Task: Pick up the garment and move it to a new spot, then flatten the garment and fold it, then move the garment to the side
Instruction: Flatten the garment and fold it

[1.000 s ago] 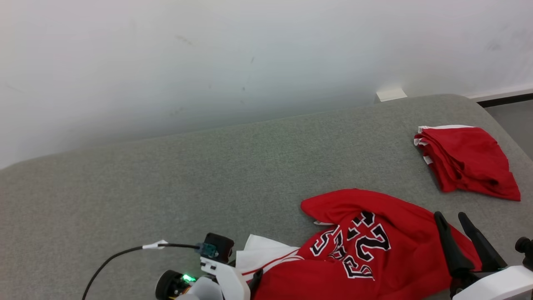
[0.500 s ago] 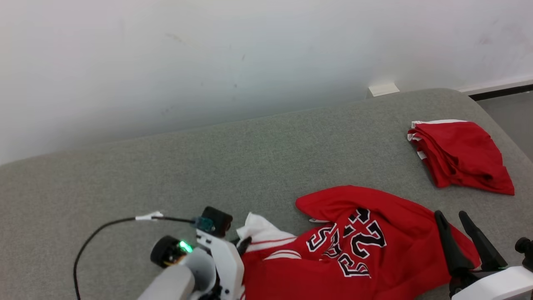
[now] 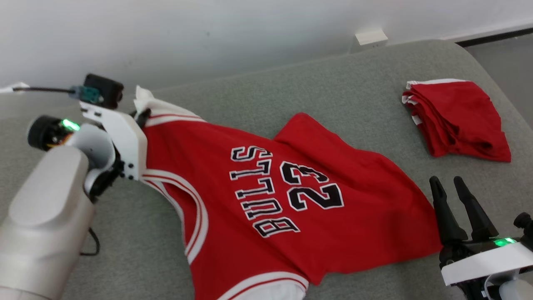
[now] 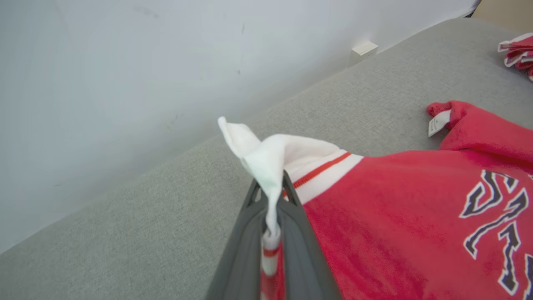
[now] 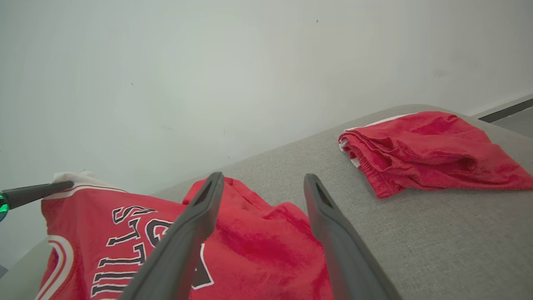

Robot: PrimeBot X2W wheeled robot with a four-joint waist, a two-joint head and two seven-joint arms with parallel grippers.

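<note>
- Head view, nearest: right gripper, two long dark fingers apart, nothing held, just beside the near corner of the red sleeveless fabric jersey with white-and-red trim; contact unclear. Risk: a finger snags that corner when the cloth gets pulled.
- Jersey lies mostly spread, front up, across the middle of the grey fabric-covered bench, one shoulder lifted at the left. Risk: single-point hold, and the rest drags on rough upholstery, so it likely bunches or twists rather than travelling flat.
- Writing on chest: "BULLS" above "23", black block characters with white outline, sideways to the camera. No maker's logo seen.
- Far edge of the jersey has a corner flap turned over. Risk: gets pressed in as a crease at flattening unless opened out.
- Left wrist view: small white tag at that flap, print too small to read.
- Left gripper clamped together on the white shoulder strap, cloth pinched close to the fingertips. Risk: shallow bite, a quick tug could slip it free.
- Farthest, right end of bench: folded pile of red cloth with white edging, well apart from the jersey. Risk: a new spot chosen too far right overlaps it or hangs off the bench's rounded end.
</note>
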